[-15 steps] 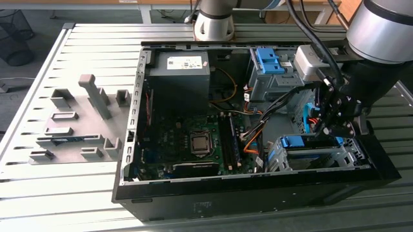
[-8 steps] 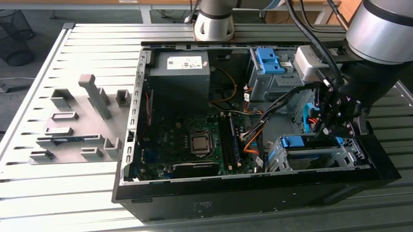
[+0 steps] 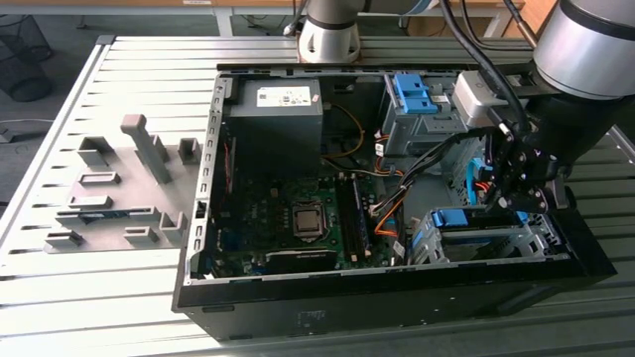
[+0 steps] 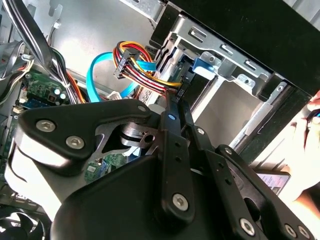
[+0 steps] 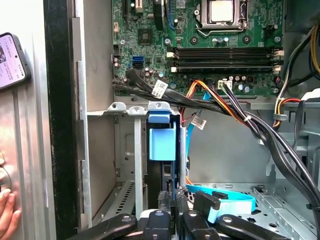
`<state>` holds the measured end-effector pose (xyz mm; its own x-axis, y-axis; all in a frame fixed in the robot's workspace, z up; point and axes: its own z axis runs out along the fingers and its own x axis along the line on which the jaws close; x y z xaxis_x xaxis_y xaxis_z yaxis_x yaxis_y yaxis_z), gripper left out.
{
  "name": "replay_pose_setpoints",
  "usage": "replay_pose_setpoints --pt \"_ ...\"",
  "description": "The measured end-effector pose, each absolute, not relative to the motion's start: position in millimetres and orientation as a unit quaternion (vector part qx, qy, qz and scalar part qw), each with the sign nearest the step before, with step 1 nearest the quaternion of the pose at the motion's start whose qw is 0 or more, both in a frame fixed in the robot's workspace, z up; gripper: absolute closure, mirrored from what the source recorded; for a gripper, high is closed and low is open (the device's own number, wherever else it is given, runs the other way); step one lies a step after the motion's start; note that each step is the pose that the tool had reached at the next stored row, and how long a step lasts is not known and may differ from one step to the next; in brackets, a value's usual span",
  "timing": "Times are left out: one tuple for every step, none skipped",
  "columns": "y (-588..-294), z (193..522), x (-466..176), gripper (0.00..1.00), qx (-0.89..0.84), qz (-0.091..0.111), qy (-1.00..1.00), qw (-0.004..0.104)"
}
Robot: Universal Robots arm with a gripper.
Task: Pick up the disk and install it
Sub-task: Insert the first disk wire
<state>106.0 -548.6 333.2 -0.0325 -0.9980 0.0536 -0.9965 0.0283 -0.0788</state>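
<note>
Disk (image 5: 162,144): seated on edge in the drive cage (image 3: 486,242), blue carrier end facing out of the case, long axis running down into the bay.
Gripper (image 3: 516,201): fingers drawn together at the disk's carrier; a firm clamp cannot be told.
Surface: open computer case (image 3: 397,286) on a slatted grey table (image 3: 129,82); grey fixtures (image 3: 119,193) lie beside it.
First wrist view: motherboard (image 5: 200,45), a phone (image 5: 11,60), a person's fingers (image 5: 7,215).
Exterior view: second blue carrier (image 3: 415,93).

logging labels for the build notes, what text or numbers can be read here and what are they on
None can be read.
Sticker on the grey power supply: print too small.
White tag on the black cables: marks blurred.
Phone screen by the case: text blurred.
Motherboard: markings too small.
Disk's blue carrier in the bay: no print visible.
</note>
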Motion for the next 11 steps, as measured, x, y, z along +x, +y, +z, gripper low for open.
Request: replay_pose_setpoints --pt "-548.6 333.1 106.0 0.84 -0.695 -0.047 0.717 0.008" --pt "-548.7 333.2 105.9 0.84 -0.695 -0.047 0.717 0.009" --pt "-548.7 333.0 105.9 0.84 -0.695 -0.046 0.717 0.009" --pt "-548.7 333.0 105.9 0.84 -0.695 -0.046 0.717 0.009" --pt "-548.7 333.0 105.9 0.84 -0.695 -0.046 0.718 0.010" --pt "-548.7 332.9 105.8 0.84 -0.694 -0.045 0.718 0.010" --pt "-548.7 332.9 105.6 0.84 -0.694 -0.045 0.719 0.010" --pt "-548.7 332.9 105.5 0.84 -0.693 -0.045 0.719 0.010" --pt "-548.7 332.9 105.4 0.84 -0.692 -0.045 0.720 0.010" --pt "-548.8 332.8 105.4 0.84 -0.692 -0.045 0.720 0.010" --pt "-548.9 332.6 105.4 0.84 -0.692 -0.045 0.721 0.010"
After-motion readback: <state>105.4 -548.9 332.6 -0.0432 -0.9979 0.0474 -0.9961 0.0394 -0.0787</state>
